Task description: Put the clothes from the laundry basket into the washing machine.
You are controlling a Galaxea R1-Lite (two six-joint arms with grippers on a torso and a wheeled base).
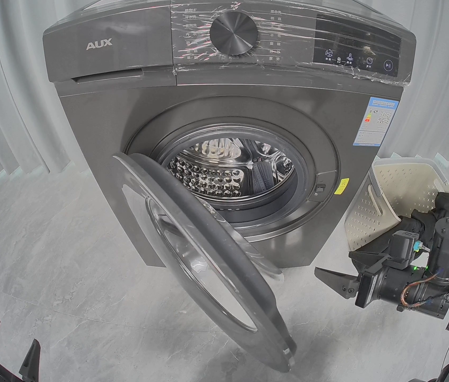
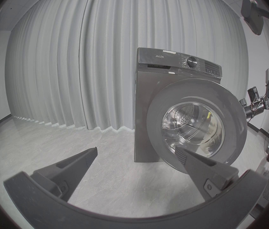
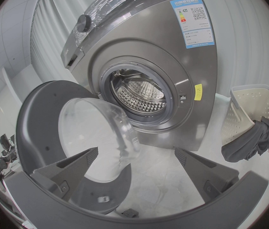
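The grey washing machine (image 1: 129, 112) stands with its round door (image 1: 219, 271) swung wide open, and the steel drum (image 1: 219, 165) is exposed. To its right leans a cream laundry basket (image 1: 405, 187) with a dark garment (image 1: 442, 208) draped over its rim. My right gripper (image 1: 336, 263) hangs open and empty just left of the basket, in front of the machine's lower right corner. From the right wrist, the gripper (image 3: 134, 166) faces the drum (image 3: 140, 94), with the basket (image 3: 252, 102) and garment (image 3: 255, 137) off to one side. My left gripper (image 1: 14, 332) is low and open, well short of the door.
Pale marble floor (image 1: 49, 250) spreads around the machine, with pleated curtains (image 1: 1, 107) behind. The open door (image 2: 198, 124) juts into the space in front of the drum, between my two arms. In the left wrist view, the left gripper (image 2: 134, 169) points left of the door, toward the machine's left edge.
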